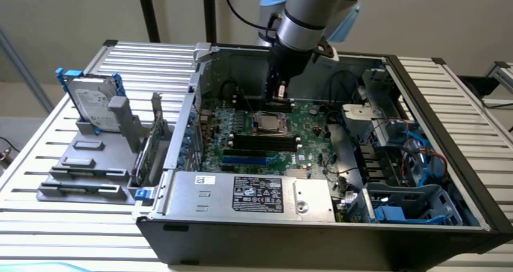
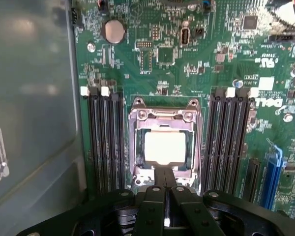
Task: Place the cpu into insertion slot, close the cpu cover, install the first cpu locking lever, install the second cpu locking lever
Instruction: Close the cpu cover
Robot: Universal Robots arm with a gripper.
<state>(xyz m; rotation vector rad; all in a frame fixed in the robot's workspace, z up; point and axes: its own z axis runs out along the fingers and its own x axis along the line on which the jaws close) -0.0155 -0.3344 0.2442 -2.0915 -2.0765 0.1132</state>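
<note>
Pale square cpu (image 2: 164, 147) lying flat in black insertion slot (image 2: 140, 156), silvery cpu cover (image 2: 164, 115) lowered flat, framing it

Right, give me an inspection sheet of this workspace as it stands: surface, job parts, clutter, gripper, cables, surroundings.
Surface: slatted metal table carrying the open computer case.
Job's things: cpu lies flat on the green motherboard; it shows through the window of the cpu cover, which lies down around it.
Clutter: hard drive upright on a grey stand, to the exterior view's left of the case; power supply inside the case.
Gripper: gripper shut, tips in the air a little above the cover; no contact.
Cables: blue cables inside the case, at the exterior view's right.
Surroundings: pale wall.
</note>
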